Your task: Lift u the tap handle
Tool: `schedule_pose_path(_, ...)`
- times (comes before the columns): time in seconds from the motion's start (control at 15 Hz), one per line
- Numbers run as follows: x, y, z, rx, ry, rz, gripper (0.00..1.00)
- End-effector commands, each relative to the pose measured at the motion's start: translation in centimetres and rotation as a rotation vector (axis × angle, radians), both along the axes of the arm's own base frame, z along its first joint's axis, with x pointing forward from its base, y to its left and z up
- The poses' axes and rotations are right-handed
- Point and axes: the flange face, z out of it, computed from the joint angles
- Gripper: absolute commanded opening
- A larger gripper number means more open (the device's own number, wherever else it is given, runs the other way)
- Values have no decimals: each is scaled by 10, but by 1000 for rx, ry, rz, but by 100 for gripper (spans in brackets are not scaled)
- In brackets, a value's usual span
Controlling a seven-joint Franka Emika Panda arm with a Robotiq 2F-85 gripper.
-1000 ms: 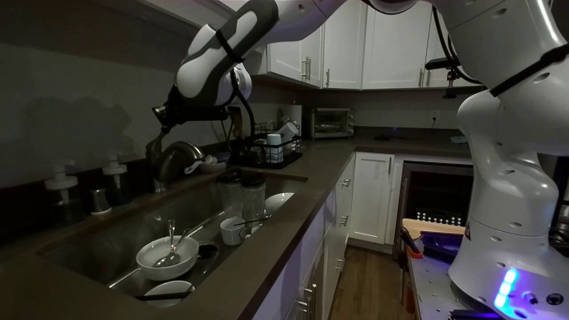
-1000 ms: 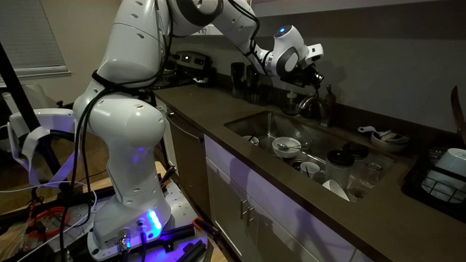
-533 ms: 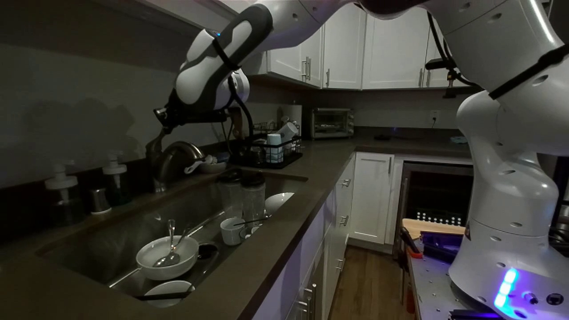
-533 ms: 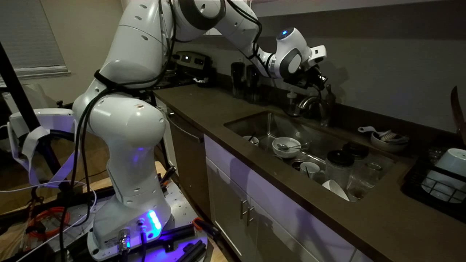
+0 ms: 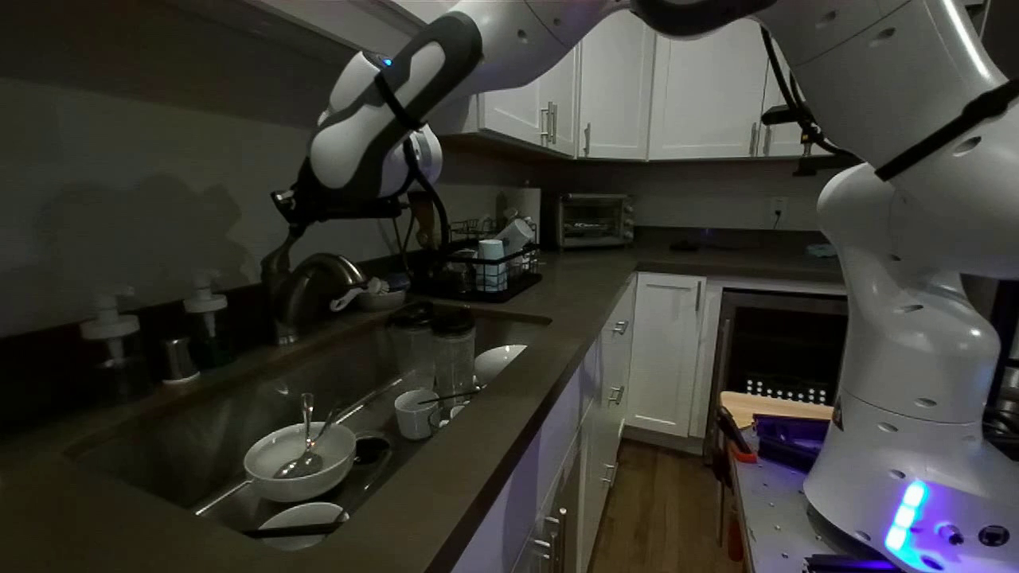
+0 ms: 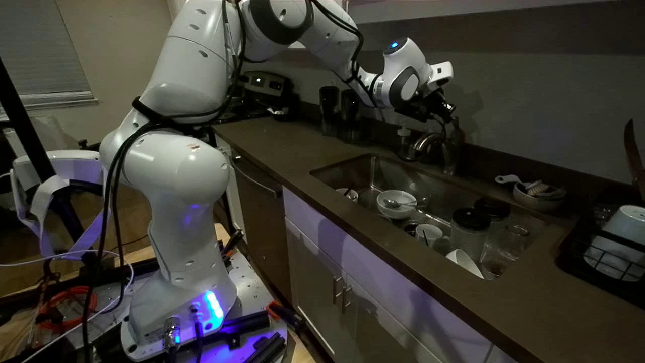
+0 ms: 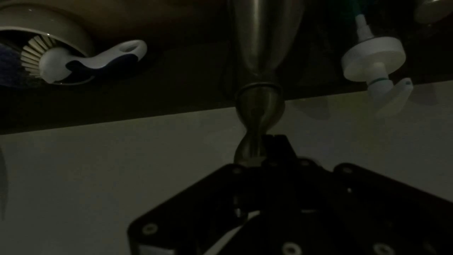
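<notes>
The metal tap (image 5: 306,290) stands behind the sink, also seen in an exterior view (image 6: 448,156). Its upright handle (image 5: 276,261) rises from the top of the body near the wall. In the wrist view the handle (image 7: 260,102) shows as a bulb narrowing to a neck and flaring again; its end is hidden behind the gripper. My gripper (image 7: 274,136) has its dark fingertips together, overlapping the handle's right edge. In both exterior views the gripper (image 5: 294,232) (image 6: 442,121) is right at the handle's top. I cannot tell whether they touch.
The sink (image 6: 428,184) holds a white bowl (image 6: 396,204), a mug and lidded jars (image 6: 470,229). Soap dispensers (image 5: 110,328) (image 5: 205,302) stand on one side of the tap. A bowl with a brush (image 6: 539,196) and a dish rack (image 6: 579,252) stand on the other.
The arm and gripper have shifted slightly toward the wall, closer to the handle's top. The handle and the tap show no visible movement.
</notes>
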Motion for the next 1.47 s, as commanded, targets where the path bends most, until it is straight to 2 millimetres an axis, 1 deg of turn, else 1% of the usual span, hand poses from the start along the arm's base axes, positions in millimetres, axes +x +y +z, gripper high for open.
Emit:
schedule_pose_path(0.0, 9, 2, -3, -1, -2, -23, 4)
schedule_pose_path(0.6, 12, -7, -14, -24, -11, -66, 4)
schedule_pose_path(1.0, 12, -8, -11, 25, -25, -83, 4)
schedule_pose_path(1.4, 13, -12, -3, 39, -49, -103, 4)
